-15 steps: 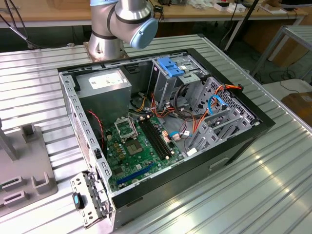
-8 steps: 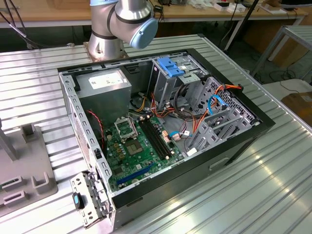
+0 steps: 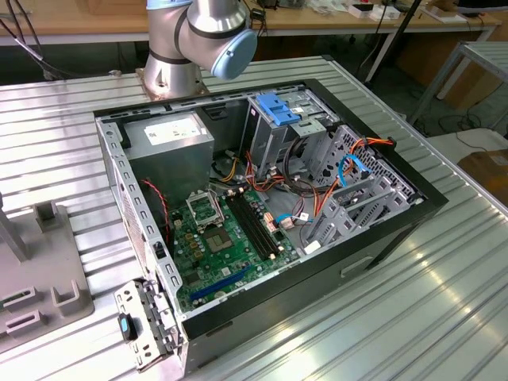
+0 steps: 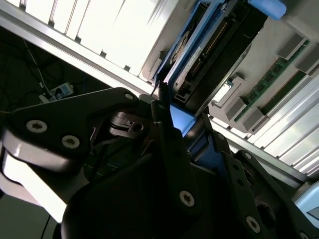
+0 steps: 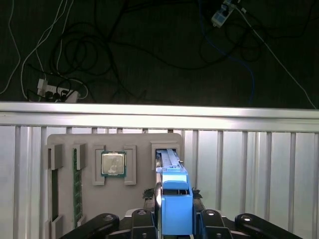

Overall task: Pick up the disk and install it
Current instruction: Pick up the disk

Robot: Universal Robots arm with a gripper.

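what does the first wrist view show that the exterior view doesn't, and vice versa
First wrist view: the claw shut on the disk, edge-on at a slot of the grey tray; a processor chip and a green memory stick in other tray slots; cables on the dark floor.
Exterior view: the open computer case with its motherboard, power supply and blue-tabbed drive cage, and the arm's base.
Both: the ribbed metal table and the grey tray.

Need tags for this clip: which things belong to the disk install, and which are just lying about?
Job: the disk, held by the gripper; drive cage; open computer case.
Lying about: processor chip; memory stick; floor cables.
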